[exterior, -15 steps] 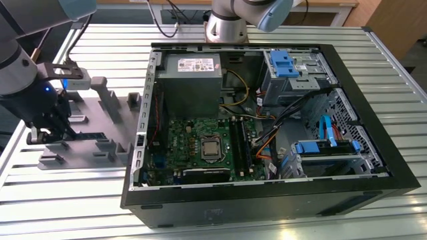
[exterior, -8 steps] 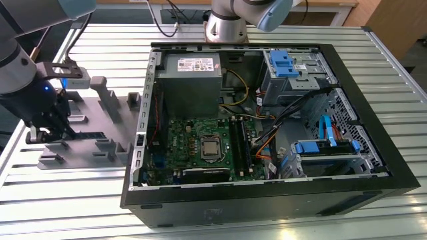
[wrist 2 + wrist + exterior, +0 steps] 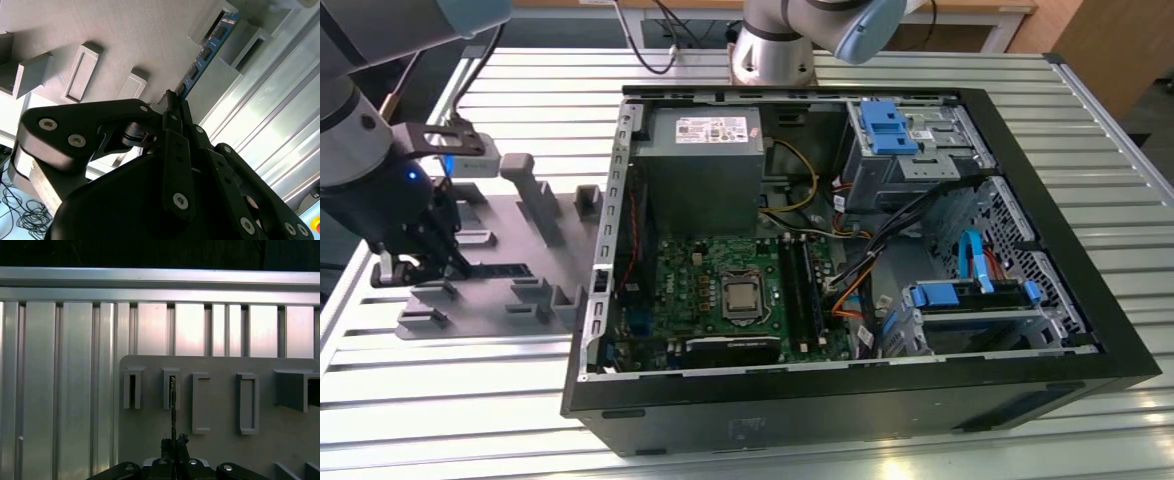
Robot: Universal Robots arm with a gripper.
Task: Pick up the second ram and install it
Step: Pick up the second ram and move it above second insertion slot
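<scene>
Evidently the gripper point(image 3: 172, 99) pinches the second ram point(image 3: 207, 47), seated in the grey fixture point(image 3: 487, 318) at the exterior view's left; a straight, untilted pull looks safest.

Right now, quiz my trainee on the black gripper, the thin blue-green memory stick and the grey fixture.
1. True or false: the black gripper is shut on the thin blue-green memory stick.
2. The stick's far end reaches: A, a grey slotted fixture block; B, a motherboard slot; C, a drive bay.
3. Fill in: the open black computer case lies on the exterior view's ____ of the gripper.
Key: 1 true; 2 A; 3 right.
</scene>
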